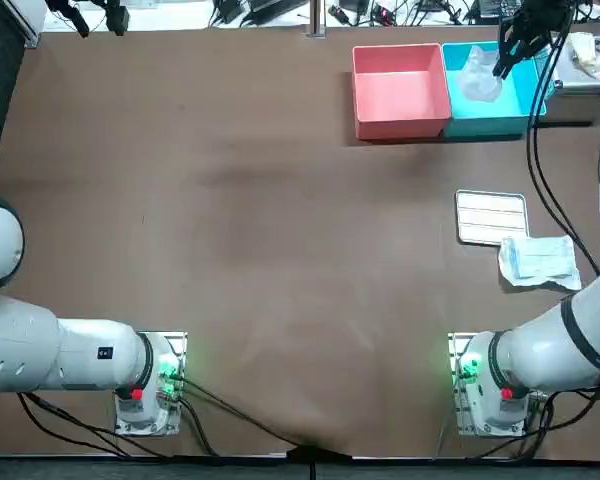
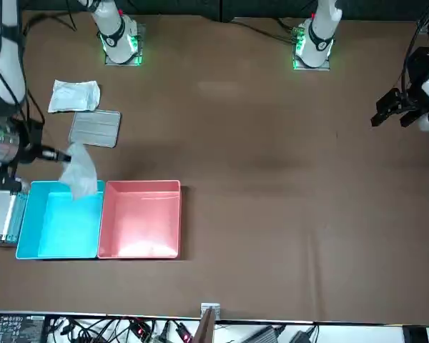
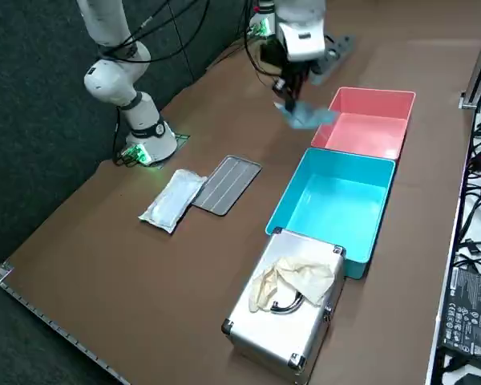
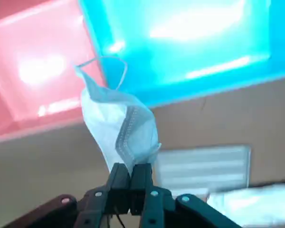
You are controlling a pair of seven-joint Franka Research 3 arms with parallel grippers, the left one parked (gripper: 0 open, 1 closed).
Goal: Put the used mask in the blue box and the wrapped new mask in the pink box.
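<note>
My right gripper (image 4: 130, 172) is shut on the used mask (image 4: 121, 127), a crumpled pale blue mask that dangles from its fingers. In the top view the used mask (image 1: 479, 78) hangs over the blue box (image 1: 525, 108), with the right gripper (image 1: 508, 56) above it. The front view shows the used mask (image 2: 79, 171) at the blue box's (image 2: 57, 223) far rim. The pink box (image 1: 400, 90) stands next to the blue one and holds nothing. The wrapped new mask (image 1: 540, 261) lies flat on the table, closer to my base.
A ribbed grey tray (image 1: 491, 216) lies beside the wrapped mask. A small metal case (image 3: 284, 303) with a cloth on it stands against the blue box's outer end. Cables trail along the table's far edge.
</note>
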